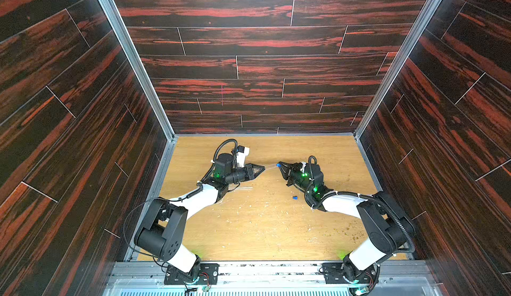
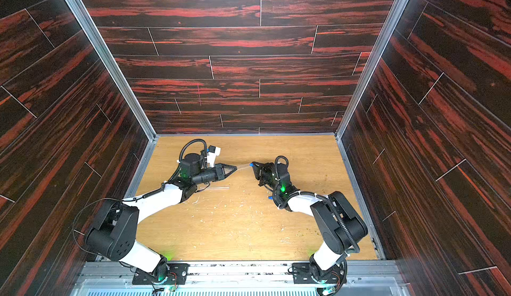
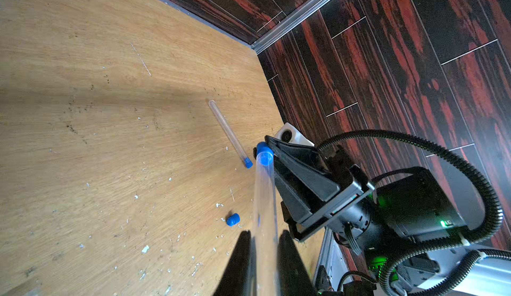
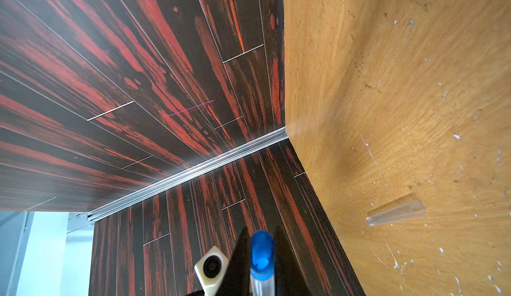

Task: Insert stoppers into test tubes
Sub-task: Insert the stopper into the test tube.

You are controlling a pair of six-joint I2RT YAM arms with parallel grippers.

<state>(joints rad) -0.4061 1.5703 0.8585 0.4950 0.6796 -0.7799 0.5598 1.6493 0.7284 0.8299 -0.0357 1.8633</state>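
My left gripper (image 3: 262,233) is shut on a clear test tube (image 3: 265,197), held above the table and pointing at the right arm. My right gripper (image 4: 261,228) is shut on a blue stopper (image 4: 261,253), which sits at that tube's mouth, seemingly partly in. In both top views the two grippers meet tip to tip mid-table, left (image 1: 262,167) and right (image 1: 279,164), with the tube (image 1: 271,166) between them. A second tube (image 3: 226,131) lies on the wood with a blue stopper (image 3: 248,163) in its end. An empty tube (image 4: 395,214) lies near my left arm. A loose stopper (image 1: 294,197) lies beside my right arm.
The wooden table (image 1: 262,233) is strewn with pale flecks and scratches. Dark red-streaked walls (image 1: 249,59) close it in on three sides, with a metal rail (image 1: 276,269) along the front edge.
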